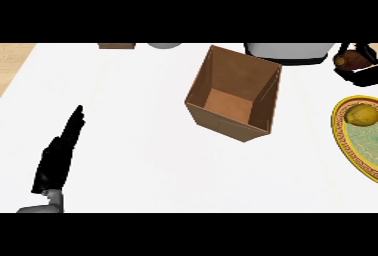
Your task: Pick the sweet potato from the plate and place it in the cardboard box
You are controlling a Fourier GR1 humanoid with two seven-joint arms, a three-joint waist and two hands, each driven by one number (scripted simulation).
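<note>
Nearest, the robot's black left hand (59, 150) rests over the white counter (133, 100), fingers straight and pressed together. Up at the far right, the black right hand (356, 62) curls around the brown sweet potato (348, 60), beyond the yellow-rimmed plate (341, 140) holding a yellow lemon (362, 116). The open brown cardboard box (235, 95) stands between.

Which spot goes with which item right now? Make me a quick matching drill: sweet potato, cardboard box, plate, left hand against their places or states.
Things:
1. sweet potato
2. cardboard box
3. plate
4. left hand

Places or states:
A. at the view's left, fingers straight, holding nothing
B. centre of the counter, standing open
C. right edge, yellow-rimmed, a yellow fruit on it
D. top right, held in the right hand

Pairs: 1-D, 2-B, 3-C, 4-A
</note>
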